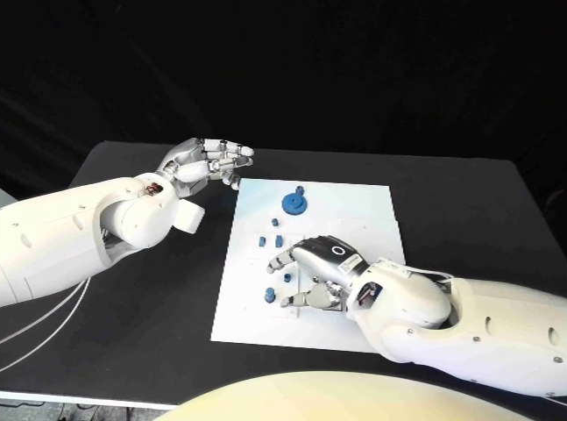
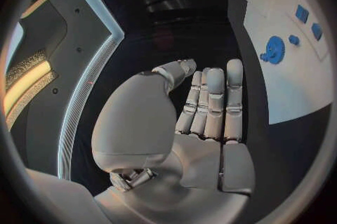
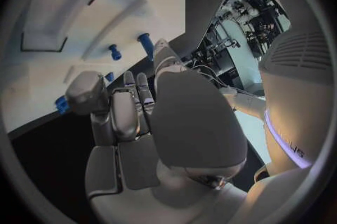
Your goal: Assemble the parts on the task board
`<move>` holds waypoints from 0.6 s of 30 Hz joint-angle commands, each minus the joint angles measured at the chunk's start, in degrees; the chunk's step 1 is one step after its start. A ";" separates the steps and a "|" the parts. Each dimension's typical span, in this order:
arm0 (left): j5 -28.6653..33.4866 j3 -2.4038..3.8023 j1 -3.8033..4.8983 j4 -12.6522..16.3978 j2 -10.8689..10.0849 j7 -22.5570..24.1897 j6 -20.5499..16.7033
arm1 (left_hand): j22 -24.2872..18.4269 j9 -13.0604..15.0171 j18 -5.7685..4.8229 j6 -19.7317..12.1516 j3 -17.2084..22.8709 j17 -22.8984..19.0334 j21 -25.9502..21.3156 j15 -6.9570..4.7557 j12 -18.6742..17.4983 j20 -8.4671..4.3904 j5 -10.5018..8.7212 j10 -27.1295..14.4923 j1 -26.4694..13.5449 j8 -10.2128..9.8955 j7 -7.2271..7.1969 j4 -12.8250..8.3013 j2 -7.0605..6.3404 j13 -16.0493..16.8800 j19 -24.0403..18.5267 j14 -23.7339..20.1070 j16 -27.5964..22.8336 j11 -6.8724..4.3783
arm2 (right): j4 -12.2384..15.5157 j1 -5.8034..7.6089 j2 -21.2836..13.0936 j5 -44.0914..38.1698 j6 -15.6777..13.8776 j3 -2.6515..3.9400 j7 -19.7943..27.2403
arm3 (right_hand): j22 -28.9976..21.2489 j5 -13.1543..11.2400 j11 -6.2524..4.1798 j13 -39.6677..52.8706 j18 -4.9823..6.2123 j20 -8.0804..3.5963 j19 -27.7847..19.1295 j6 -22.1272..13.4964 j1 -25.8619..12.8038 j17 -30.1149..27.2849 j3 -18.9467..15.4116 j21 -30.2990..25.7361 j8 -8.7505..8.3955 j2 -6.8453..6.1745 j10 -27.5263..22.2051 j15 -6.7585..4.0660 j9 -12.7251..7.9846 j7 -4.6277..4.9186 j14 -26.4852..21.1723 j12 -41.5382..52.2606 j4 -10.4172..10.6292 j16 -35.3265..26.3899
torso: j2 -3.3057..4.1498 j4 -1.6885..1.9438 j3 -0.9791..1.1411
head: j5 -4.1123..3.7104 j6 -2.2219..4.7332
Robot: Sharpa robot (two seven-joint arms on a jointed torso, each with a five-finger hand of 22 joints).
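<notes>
The task board point(image 1: 346, 197), a white plate, lies in the middle of the black table point(image 1: 472, 202), and the parts sit scattered on it: a blue gear point(image 1: 296, 204) stands toward the board's far edge, and a few small blue pieces point(image 1: 274, 239) run in a loose column down its left half. Over the board's near half hovers the right hand point(image 1: 311, 263), palm down, fingers curled toward a blue piece point(image 1: 269, 294) near the left edge; it pinches nothing, since thumb and fingertips stand apart with a gap between them. From the right wrist view the fingers point(image 3: 133, 97) lie close together, pointed at the board with blue pegs point(image 3: 146, 44) just beyond them, which reads as lining up on a part, likely for a pick or a seating. The left hand point(image 1: 208, 162) waits off the board's far left corner, over bare table, fingers loosely curled, side by side and holding nothing, presumably parked clear so the right hand has room.
</notes>
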 commanded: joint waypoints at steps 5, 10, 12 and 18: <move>0.34 -0.05 0.02 0.10 -0.23 0.27 0.63 | -0.05 0.08 0.92 -0.33 -0.07 0.00 -0.28 0.05 0.11 0.00 0.20 -0.42 0.14 0.20 -0.23 -0.36 0.56 -0.08 0.30 -0.13 -0.25 -0.16 | 3.19 4.46 -8.39 21.26 -2.02 0.47 5.00 | 2.07 0.26 -2.02 0.97 0.20 -1.35 1.54 0.59 -0.64 2.45 0.31 2.54 -0.01 2.46 6.57 -1.46 -0.16 3.09 1.29 5.24 -0.26 1.27 | -0.19 -0.22 -0.10 | -2.74 0.77; 0.39 -0.24 0.00 0.04 -0.38 0.29 0.59 | -0.05 0.08 0.92 -0.33 -0.07 0.00 -0.28 0.05 0.11 0.00 0.20 -0.42 0.14 0.20 -0.23 -0.36 0.56 -0.08 0.30 -0.13 -0.25 -0.16 | 4.01 6.98 -15.51 31.08 -0.50 0.53 4.55 | 9.69 0.41 -3.93 5.87 -1.69 -2.82 4.76 3.93 -4.12 9.24 0.42 12.13 3.54 3.45 20.53 -3.03 0.86 2.37 3.09 11.95 -0.25 4.67 | -0.44 -0.50 -0.10 | -4.88 1.16; 0.42 -0.32 0.00 0.03 -0.41 0.30 0.60 | -0.05 0.08 0.92 -0.33 -0.07 0.00 -0.28 0.05 0.11 0.00 0.20 -0.42 0.14 0.20 -0.23 -0.36 0.56 -0.08 0.30 -0.13 -0.25 -0.16 | 4.16 7.33 -17.60 32.52 0.62 0.53 3.52 | 11.07 0.43 -4.65 11.19 -2.00 -3.50 5.08 2.76 -5.01 10.65 0.15 13.64 5.41 3.25 21.21 -3.66 1.61 1.80 3.34 16.12 -0.38 5.42 | -0.51 -0.60 -0.07 | -5.33 1.25; 0.49 -0.53 -0.07 0.08 -0.48 0.33 0.65 | -0.06 0.09 0.92 -0.36 -0.09 -0.09 -0.28 0.06 0.18 0.00 0.18 -0.46 0.10 0.26 -0.22 -0.37 0.56 -0.09 0.31 -0.17 -0.27 -0.15 | 5.22 7.72 -23.19 32.38 4.18 0.30 -1.87 | 19.74 2.63 -5.54 74.14 -4.17 -4.16 7.83 1.56 -11.51 21.26 -3.96 24.51 13.00 5.62 30.93 -4.31 5.68 0.57 5.21 71.57 -0.12 10.42 | -0.59 -0.71 0.02 | -6.38 1.20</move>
